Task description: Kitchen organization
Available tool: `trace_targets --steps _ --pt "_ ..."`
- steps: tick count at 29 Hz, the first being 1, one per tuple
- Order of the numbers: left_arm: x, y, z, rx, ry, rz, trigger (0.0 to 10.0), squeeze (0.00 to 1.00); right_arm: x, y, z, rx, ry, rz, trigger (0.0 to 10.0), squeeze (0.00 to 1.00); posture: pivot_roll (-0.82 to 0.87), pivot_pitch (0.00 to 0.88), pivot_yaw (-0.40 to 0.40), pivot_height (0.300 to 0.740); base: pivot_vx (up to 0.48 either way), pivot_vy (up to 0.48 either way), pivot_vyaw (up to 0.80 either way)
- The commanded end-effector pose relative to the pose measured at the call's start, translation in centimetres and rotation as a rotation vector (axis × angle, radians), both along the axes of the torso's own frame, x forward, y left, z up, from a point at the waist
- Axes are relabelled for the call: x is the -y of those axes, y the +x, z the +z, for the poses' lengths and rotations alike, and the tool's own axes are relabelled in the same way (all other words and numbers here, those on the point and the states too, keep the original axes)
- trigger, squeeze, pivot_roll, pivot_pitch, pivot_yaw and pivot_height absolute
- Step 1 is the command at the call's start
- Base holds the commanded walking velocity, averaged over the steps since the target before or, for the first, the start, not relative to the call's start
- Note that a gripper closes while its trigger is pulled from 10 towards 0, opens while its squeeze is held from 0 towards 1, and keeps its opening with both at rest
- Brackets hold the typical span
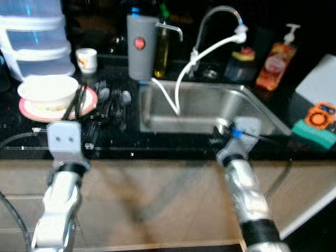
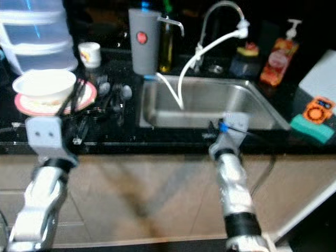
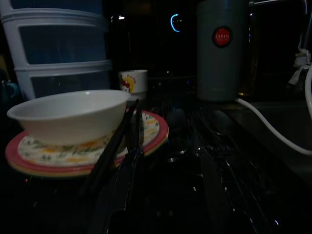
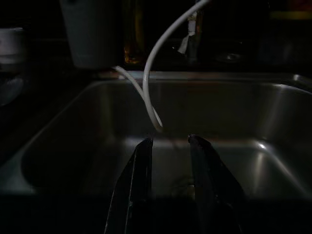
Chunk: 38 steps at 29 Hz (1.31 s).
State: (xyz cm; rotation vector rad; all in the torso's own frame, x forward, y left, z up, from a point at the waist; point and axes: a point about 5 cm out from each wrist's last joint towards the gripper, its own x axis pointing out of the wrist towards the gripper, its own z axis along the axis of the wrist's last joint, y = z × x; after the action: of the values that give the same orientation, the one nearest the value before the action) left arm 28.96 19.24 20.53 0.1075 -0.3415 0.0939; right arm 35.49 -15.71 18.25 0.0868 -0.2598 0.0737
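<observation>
The left gripper (image 3: 129, 146) reaches toward the white bowl (image 1: 48, 89) on the plate (image 1: 88, 102), fingers nearly closed and empty; open it wider and approach the rim squarely. The right gripper (image 4: 169, 141) hovers over the sink (image 1: 252, 105), slightly parted, holding nothing.

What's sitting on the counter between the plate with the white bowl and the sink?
Between the plate and the sink, the left eye view shows a loose pile of spoons lying on the black counter.
</observation>
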Motion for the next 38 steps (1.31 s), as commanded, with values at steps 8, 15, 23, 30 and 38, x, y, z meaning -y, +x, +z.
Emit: trace_targets --steps 8,15,23,30,38 --pt "0.4 0.0 0.0 -0.005 0.011 -0.019 10.0 0.00 0.9 -0.1 -0.5 -0.021 0.007 -0.026 10.0 0.00 0.03 0.024 -0.060 0.740 0.375 0.000 0.00" --pt "0.4 -0.1 0.0 -0.003 0.011 -0.021 10.0 0.00 0.8 -0.1 -0.6 -0.022 0.009 -0.021 10.0 0.00 0.03 0.016 -0.060 0.740 0.365 0.000 0.00" --pt "0.9 0.0 -0.2 -0.022 0.011 -0.051 10.0 0.00 0.9 -0.1 -0.7 -0.025 0.007 -0.021 10.0 0.00 0.03 0.005 -0.057 0.740 0.217 0.000 0.00" --pt "1.4 0.0 -0.4 -0.033 0.027 -0.071 10.0 0.00 1.0 -0.2 -0.8 -0.030 0.007 -0.025 10.0 0.00 0.03 0.003 -0.058 0.740 0.000 0.000 0.00" --pt "1.7 0.0 -0.5 -0.038 0.038 -0.075 10.0 0.00 1.2 -0.2 -0.9 -0.036 0.007 -0.031 10.0 0.00 0.03 0.013 -0.060 0.740 0.000 0.000 0.00"
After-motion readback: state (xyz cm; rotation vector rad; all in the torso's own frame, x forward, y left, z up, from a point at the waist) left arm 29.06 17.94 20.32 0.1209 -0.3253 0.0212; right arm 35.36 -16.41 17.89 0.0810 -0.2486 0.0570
